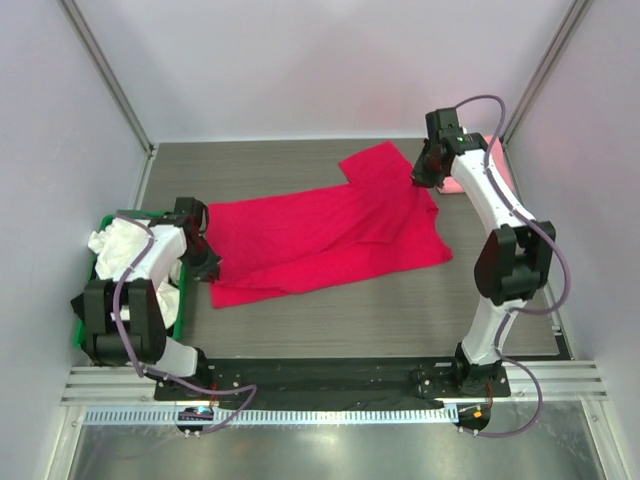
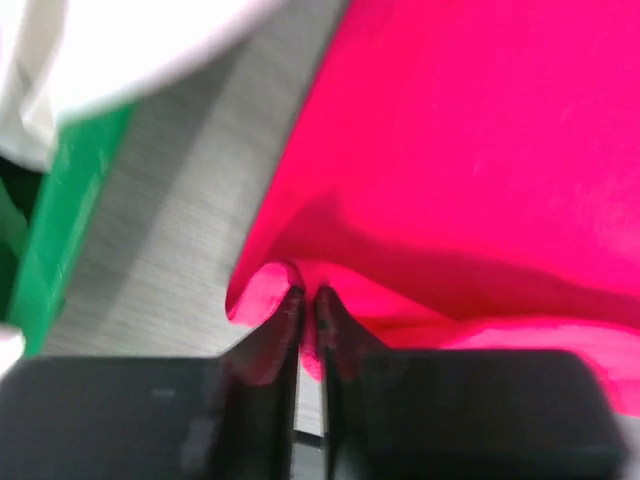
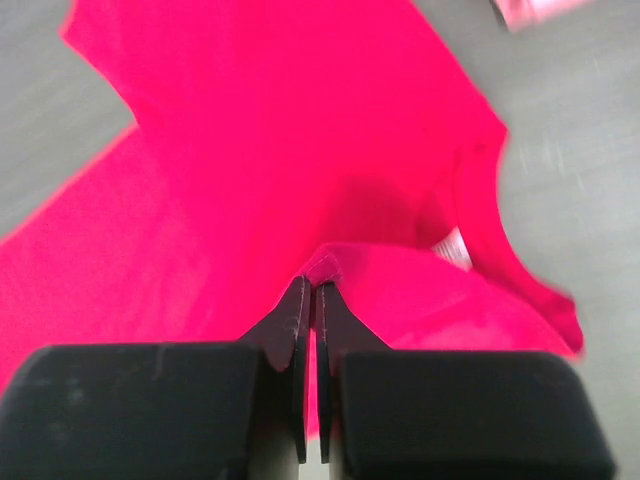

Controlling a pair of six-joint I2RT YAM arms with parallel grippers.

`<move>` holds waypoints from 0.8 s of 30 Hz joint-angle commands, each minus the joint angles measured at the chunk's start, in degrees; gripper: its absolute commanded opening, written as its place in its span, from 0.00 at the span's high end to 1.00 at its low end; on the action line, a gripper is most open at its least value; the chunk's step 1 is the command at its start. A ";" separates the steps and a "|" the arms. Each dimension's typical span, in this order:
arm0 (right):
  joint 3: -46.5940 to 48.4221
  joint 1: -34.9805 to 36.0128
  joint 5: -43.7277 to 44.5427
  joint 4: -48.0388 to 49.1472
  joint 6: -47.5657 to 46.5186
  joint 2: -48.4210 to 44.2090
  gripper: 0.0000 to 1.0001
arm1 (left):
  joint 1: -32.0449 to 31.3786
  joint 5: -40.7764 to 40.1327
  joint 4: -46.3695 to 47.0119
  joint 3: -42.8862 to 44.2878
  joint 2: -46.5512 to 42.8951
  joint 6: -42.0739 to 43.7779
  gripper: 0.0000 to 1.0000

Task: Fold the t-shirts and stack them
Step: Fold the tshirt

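Observation:
The crimson-red t-shirt (image 1: 330,235) lies stretched across the middle of the table. My left gripper (image 2: 308,292) is shut on its left edge, and the red cloth (image 2: 470,150) bunches in a fold round the jaws. My right gripper (image 3: 311,282) is shut on a pinch of the red shirt (image 3: 280,150) near the neck, beside the small white tag (image 3: 452,246). In the top view the left gripper (image 1: 208,262) holds the near-left edge and the right gripper (image 1: 418,178) holds the far-right part. The white shirt (image 1: 118,250) lies crumpled in the crate. The pink shirt (image 1: 498,160) lies folded at the far right.
The green plastic crate (image 1: 82,320) stands at the left edge of the table, beside the left arm; its wall also shows in the left wrist view (image 2: 60,220). Walls enclose the table on the left, back and right.

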 commanded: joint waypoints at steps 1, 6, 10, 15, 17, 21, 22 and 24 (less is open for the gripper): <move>9.37 -0.27 0.41 2.34 -2.10 5.99 0.94 | 2.51 0.48 1.88 5.23 4.26 2.71 0.85; 21.87 -0.36 0.54 -6.17 -4.57 14.89 0.39 | 2.69 4.79 -0.05 7.27 2.44 3.42 0.36; 7.49 -1.94 1.02 -1.54 -3.79 4.81 0.33 | 2.69 3.20 -1.28 3.76 -6.69 2.19 0.21; -19.84 -7.03 -4.96 9.80 -1.49 -9.78 0.38 | 2.60 3.20 -0.50 -3.45 -16.45 -1.85 0.22; -28.96 -8.18 -8.65 13.23 -1.40 -15.24 0.40 | 2.60 3.64 0.64 -7.84 -19.97 -3.17 0.23; -39.46 -13.27 -11.20 17.28 -1.67 -19.91 0.43 | 1.64 4.43 3.19 -11.63 -22.53 -8.08 0.27; -40.70 -13.98 -11.64 18.07 -1.76 -20.00 0.43 | 1.46 4.61 3.55 -12.42 -22.88 -8.96 0.28; -43.43 -15.56 -13.23 19.21 -2.19 -19.56 0.44 | 1.37 4.52 5.03 -15.14 -23.76 -11.07 0.27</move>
